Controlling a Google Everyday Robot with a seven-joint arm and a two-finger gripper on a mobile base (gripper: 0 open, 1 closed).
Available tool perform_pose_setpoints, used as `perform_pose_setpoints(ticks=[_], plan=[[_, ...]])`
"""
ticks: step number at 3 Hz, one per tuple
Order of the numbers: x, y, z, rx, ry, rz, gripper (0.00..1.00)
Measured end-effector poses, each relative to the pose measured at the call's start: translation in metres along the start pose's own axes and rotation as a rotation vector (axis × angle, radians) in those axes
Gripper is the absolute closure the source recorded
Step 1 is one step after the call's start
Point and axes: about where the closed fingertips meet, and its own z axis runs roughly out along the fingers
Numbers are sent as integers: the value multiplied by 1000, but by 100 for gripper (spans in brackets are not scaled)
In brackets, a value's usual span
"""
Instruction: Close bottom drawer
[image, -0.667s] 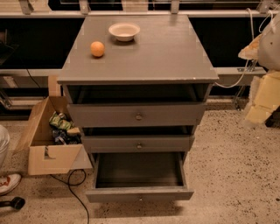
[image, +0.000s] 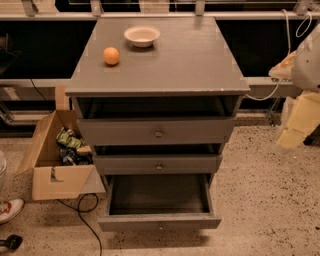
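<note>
The grey cabinet (image: 159, 55) stands in the middle of the camera view with all three drawers pulled out. The bottom drawer (image: 159, 222) is pulled out the farthest; its inside shows empty and its small knob sits at the centre of the front panel. The middle drawer (image: 158, 164) and the top drawer (image: 157, 131) are out by a smaller amount. My gripper (image: 301, 120), a cream-coloured shape on the arm, hangs at the right edge of the view. It is well to the right of the cabinet and above the bottom drawer, touching nothing.
An orange (image: 111, 55) and a white bowl (image: 142, 35) sit on the cabinet top. An open cardboard box (image: 55, 177) with packets stands on the floor left of the cabinet, with a black cable (image: 85, 222) beside it. A shoe (image: 9, 210) shows at the lower left.
The view has not shifted and the cabinet looks just as near. The bottom drawer stands just as far out, and the gripper stays at the right edge.
</note>
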Motion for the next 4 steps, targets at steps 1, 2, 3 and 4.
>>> perform_pose_setpoints(ticks=[1,2,3,4], plan=[[1,33,56,-50,-75,77,0],[-1,56,109,-83,-127,130,0],[-17,79,171,-155,-230,195,0],[-16,77,164,-144,-219,185,0]])
